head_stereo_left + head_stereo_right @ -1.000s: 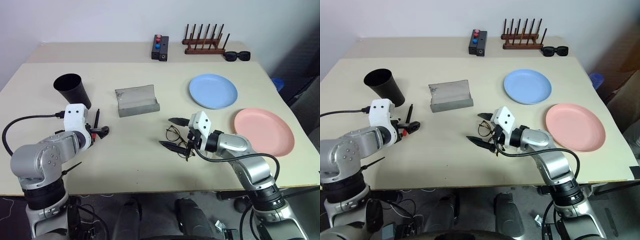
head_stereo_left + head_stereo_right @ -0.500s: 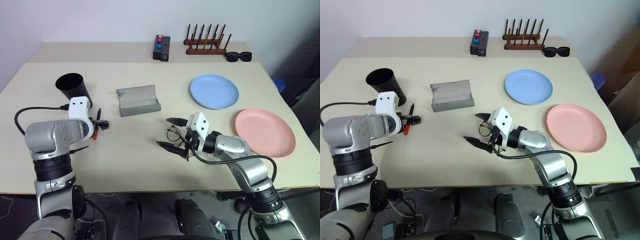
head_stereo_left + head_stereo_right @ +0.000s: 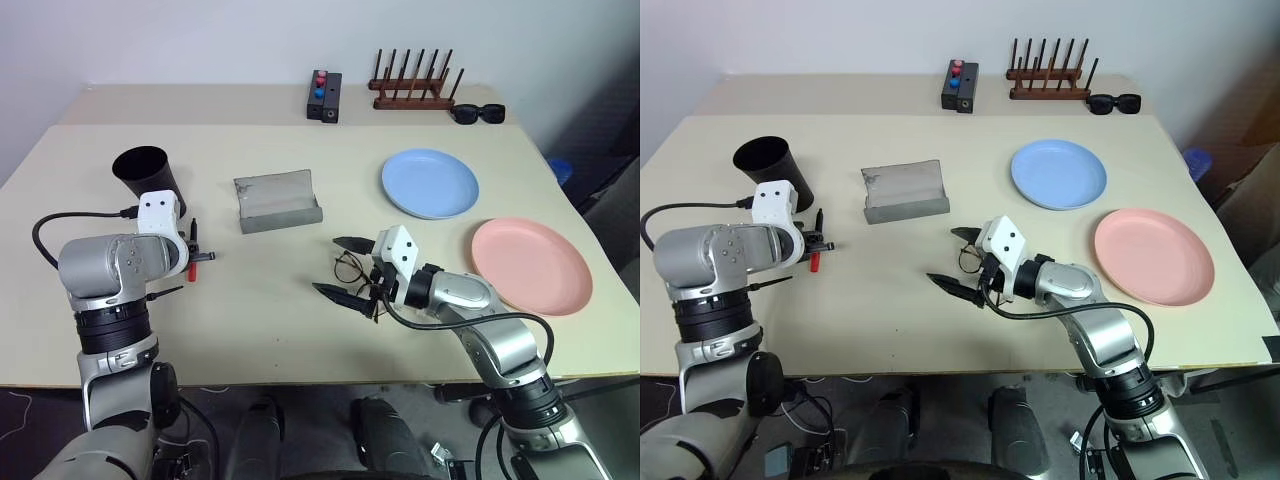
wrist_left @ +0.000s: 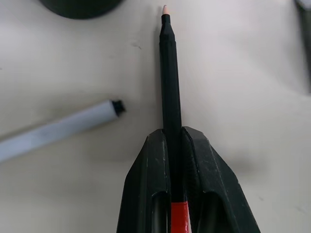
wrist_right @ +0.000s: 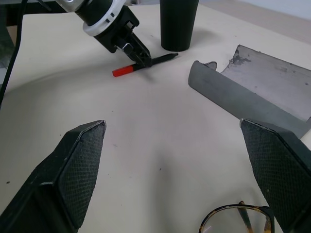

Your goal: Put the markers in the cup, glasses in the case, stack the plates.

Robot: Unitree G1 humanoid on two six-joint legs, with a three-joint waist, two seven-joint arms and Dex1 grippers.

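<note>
So the left gripper (image 4: 176,145) is angled down at the table (image 3: 300,320) just in front of the cup (image 3: 147,178), fingers clamped tight on the black marker (image 4: 170,73), which lies flat on the tabletop. Its red end (image 5: 121,71) sticks out behind the fingers and the tip points toward the cup. The white marker (image 4: 58,128) lies loose on the table right beside it, not touching.

Right gripper (image 3: 348,268) sits level near the middle of the table with its fingers spread wide, holding nothing, and the glasses (image 3: 349,268) rest on the table between them.

The case (image 3: 277,201) lies open behind that, nothing inside as far as I can see. I can't see into the cup. The blue plate (image 3: 429,183) and pink plate (image 3: 528,265) sit side by side on the right, unstacked and bare.
</note>
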